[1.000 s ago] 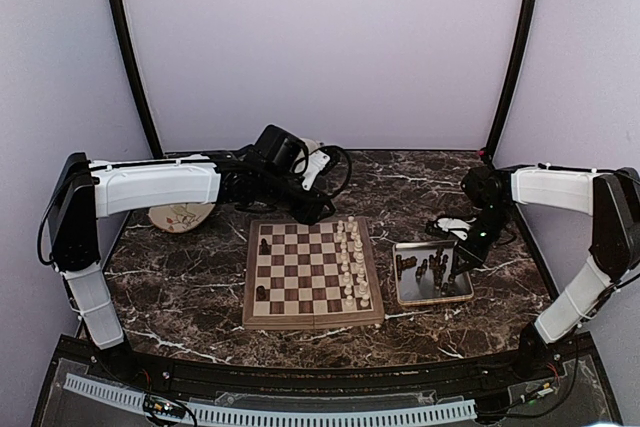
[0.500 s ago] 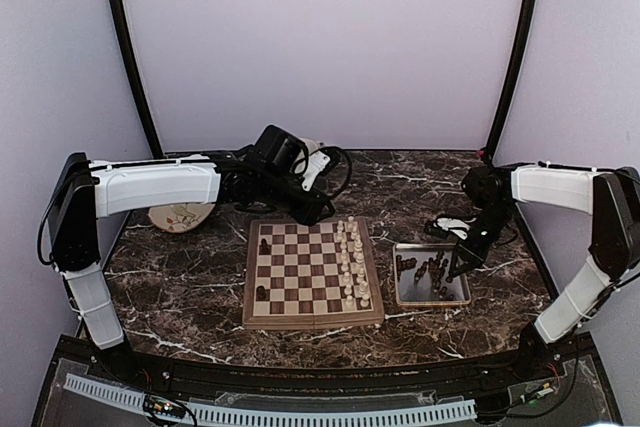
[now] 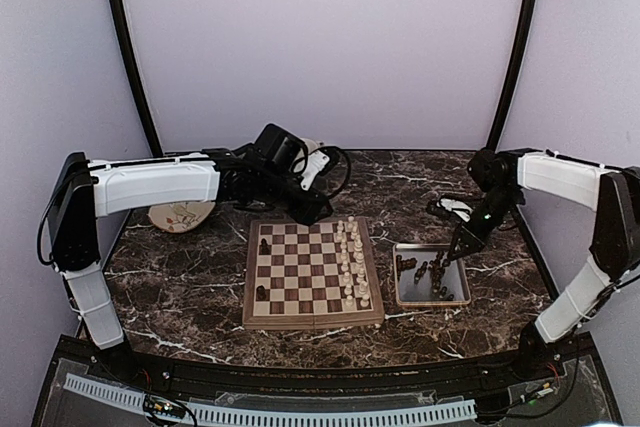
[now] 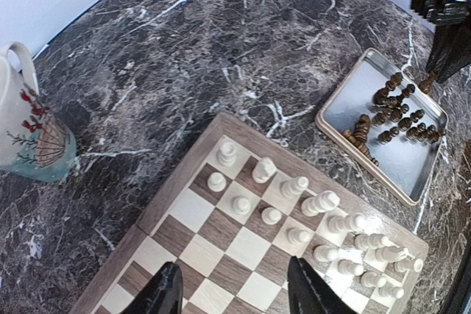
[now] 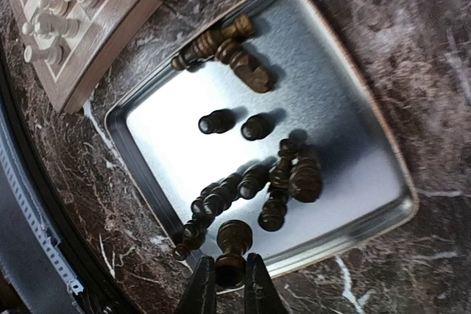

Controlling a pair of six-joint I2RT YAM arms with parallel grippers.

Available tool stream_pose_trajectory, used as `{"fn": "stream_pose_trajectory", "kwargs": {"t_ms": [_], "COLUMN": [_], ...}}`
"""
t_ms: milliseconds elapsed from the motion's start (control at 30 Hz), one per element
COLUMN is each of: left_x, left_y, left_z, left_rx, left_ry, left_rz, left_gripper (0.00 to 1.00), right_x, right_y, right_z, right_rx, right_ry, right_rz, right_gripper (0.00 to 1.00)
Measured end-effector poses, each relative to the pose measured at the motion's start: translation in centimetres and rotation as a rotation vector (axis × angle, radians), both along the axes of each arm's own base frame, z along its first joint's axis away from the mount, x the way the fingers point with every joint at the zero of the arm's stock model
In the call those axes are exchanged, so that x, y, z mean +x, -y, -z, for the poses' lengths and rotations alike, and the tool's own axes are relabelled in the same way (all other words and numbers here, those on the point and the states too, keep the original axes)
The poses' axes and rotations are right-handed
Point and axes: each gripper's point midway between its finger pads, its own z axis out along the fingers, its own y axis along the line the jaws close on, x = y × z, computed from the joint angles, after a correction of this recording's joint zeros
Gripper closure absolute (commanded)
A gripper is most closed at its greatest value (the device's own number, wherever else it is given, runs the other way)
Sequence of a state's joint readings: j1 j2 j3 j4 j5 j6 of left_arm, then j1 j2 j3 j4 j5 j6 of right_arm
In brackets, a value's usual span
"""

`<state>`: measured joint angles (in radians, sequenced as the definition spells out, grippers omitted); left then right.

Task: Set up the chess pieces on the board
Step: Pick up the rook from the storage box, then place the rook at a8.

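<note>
The board [image 3: 300, 322] lies mid-table with cream-white chessmen along its right side and two dark chess pieces [image 3: 264, 246] on its left side. Several more dark pieces [image 3: 425, 272] lie in a metal tray [image 3: 432, 303] to its right. My right gripper [image 3: 458, 249] is shut on a dark pawn [image 5: 234, 244] and holds it above the tray's edge [image 5: 169, 130]. My left gripper [image 3: 318, 209] is open and empty over the board's far edge; its wrist view shows the board [image 4: 254, 248] between its fingers [image 4: 163, 293].
A painted mug [image 4: 29, 130] stands on the marble left of the board in the left wrist view. Black cables run along the arms. The tray [image 4: 412, 156] sits close to the board's right border [image 5: 110, 5].
My right gripper has risen from the tray with the dark pawn in it. The left arm has not moved.
</note>
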<state>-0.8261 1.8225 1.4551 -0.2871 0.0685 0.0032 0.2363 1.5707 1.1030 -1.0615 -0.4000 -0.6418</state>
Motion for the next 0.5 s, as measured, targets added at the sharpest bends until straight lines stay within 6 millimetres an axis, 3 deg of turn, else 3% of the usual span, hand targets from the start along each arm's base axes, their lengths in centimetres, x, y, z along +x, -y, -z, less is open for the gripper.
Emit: {"fn": "stream_pose_trajectory", "kwargs": {"t_ms": [100, 200, 333, 500], "left_x": [1.5, 4.2, 7.3, 8.8], "left_y": [-1.5, -4.5, -9.1, -12.1], "left_z": [-0.5, -2.0, -4.7, -6.6], "left_rx": [-0.005, -0.029, -0.064, -0.087], "left_ry": [0.008, 0.027, 0.071, 0.104], "left_rz": [-0.047, -0.135, -0.262, -0.346], "left_gripper": [0.48, 0.48, 0.48, 0.47], "right_x": [1.2, 2.0, 3.3, 2.7], "right_y": [-0.3, -2.0, -6.2, -12.8], "right_z": [-2.0, -4.4, -7.1, -7.7], "right_rx": [-0.024, -0.019, -0.004, -0.007], "right_ry": [0.137, 0.237, 0.332, 0.362], "right_rz": [0.004, -0.033, -0.133, -0.312], "right_gripper": [0.98, 0.97, 0.97, 0.97]}}
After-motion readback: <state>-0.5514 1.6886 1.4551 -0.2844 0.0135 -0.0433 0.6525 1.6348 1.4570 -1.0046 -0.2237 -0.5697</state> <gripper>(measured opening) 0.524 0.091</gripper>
